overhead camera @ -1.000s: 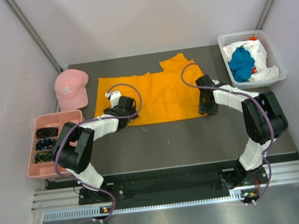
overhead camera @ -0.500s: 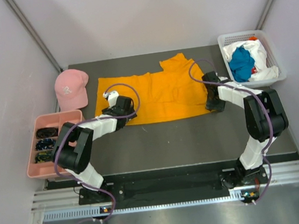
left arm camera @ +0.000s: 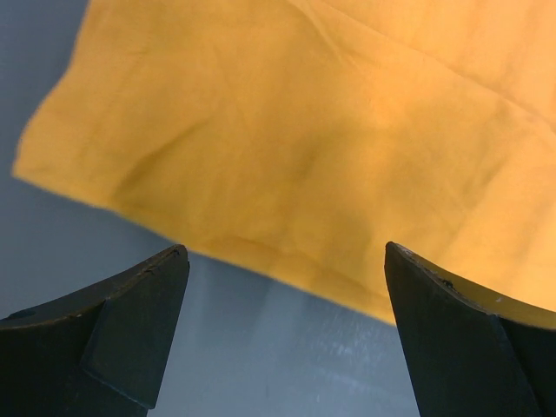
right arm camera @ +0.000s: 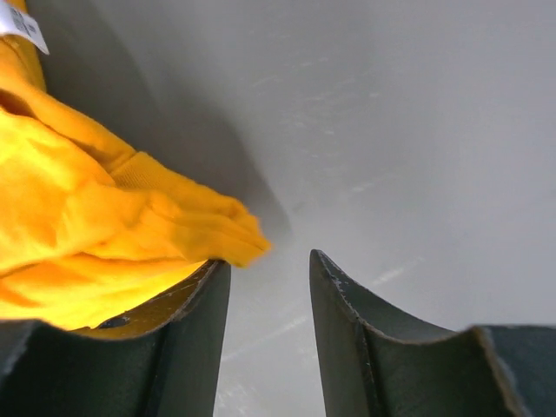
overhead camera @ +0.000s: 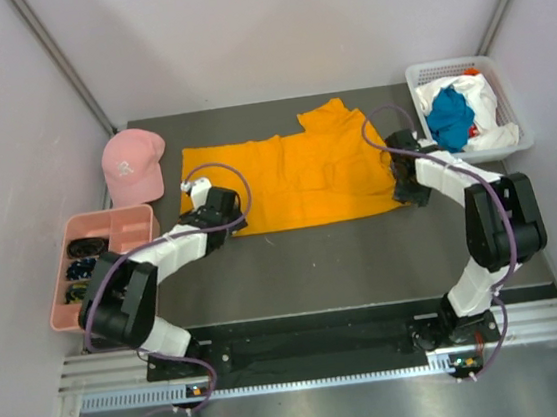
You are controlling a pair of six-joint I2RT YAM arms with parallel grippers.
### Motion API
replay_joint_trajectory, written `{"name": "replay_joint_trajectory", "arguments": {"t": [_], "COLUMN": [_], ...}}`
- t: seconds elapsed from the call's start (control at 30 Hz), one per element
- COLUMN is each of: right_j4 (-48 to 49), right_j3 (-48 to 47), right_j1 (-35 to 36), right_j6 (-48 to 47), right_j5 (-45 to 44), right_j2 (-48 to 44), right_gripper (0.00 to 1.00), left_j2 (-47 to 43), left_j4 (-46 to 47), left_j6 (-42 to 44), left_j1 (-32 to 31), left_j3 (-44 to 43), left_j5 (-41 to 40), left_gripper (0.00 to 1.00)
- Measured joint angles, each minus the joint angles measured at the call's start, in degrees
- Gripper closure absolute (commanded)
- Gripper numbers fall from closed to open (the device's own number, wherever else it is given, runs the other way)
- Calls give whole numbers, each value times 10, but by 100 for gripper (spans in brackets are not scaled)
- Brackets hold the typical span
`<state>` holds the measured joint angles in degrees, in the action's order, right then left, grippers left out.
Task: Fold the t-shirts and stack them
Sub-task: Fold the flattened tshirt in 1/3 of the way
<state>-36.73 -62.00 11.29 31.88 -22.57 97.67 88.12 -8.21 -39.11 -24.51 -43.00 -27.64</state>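
Note:
The orange-yellow t-shirt (overhead camera: 300, 176) lies spread flat on the dark table. My left gripper (overhead camera: 222, 207) hovers at the shirt's near-left hem. In the left wrist view the gripper (left arm camera: 284, 252) is wide open and empty, with the hem (left arm camera: 261, 174) just ahead of the fingertips. My right gripper (overhead camera: 409, 190) is at the shirt's near-right edge. In the right wrist view the gripper (right arm camera: 269, 258) is narrowly open. A bunched fold of the shirt (right arm camera: 95, 226) rests on the outside of its left finger (right arm camera: 187, 321), with nothing between the fingers. A teal-blue t-shirt (overhead camera: 449, 121) and a white t-shirt (overhead camera: 485, 104) lie crumpled in a basket.
The white basket (overhead camera: 412, 76) stands at the back right. A pink baseball cap (overhead camera: 131, 165) lies at the back left. A pink divided tray (overhead camera: 109, 222) with dark items sits at the left edge. Grey walls close in the table on three sides.
My right gripper has moved right, and the shirt's right edge has stretched out with it. My left gripper has slid left and slightly nearer along the hem.

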Motion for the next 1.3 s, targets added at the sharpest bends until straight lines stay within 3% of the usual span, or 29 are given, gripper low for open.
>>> {"name": "replay_joint_trajectory", "arguments": {"t": [0.27, 0.5, 0.87, 1.0, 1.17, 1.3], "right_j4": [-22, -24, -10, 1, 20, 44], "right_j3": [-5, -15, -24, -84, -229, -256], "right_j1": [-7, 2, 11, 11, 11, 11], "right_j6": [-17, -35, -48, -59, -78, -81], "right_j5": [1, 28, 49, 68, 104, 146], "right_j2": [-94, -105, -117, -70, 44, 92], "right_gripper": [56, 56, 54, 54, 54, 53], "left_j2": [-129, -180, -108, -55, 29, 74], "left_j4": [-68, -71, -36, -19, 12, 40], "left_j6": [-2, 2, 7, 20, 46, 49], "left_j1": [1, 1, 1, 1, 3, 3], "left_j3": [2, 5, -4, -53, -164, -197], "left_j5": [-21, -36, -35, -38, -39, -32], "left_gripper": [1, 1, 1, 1, 1, 1]}}
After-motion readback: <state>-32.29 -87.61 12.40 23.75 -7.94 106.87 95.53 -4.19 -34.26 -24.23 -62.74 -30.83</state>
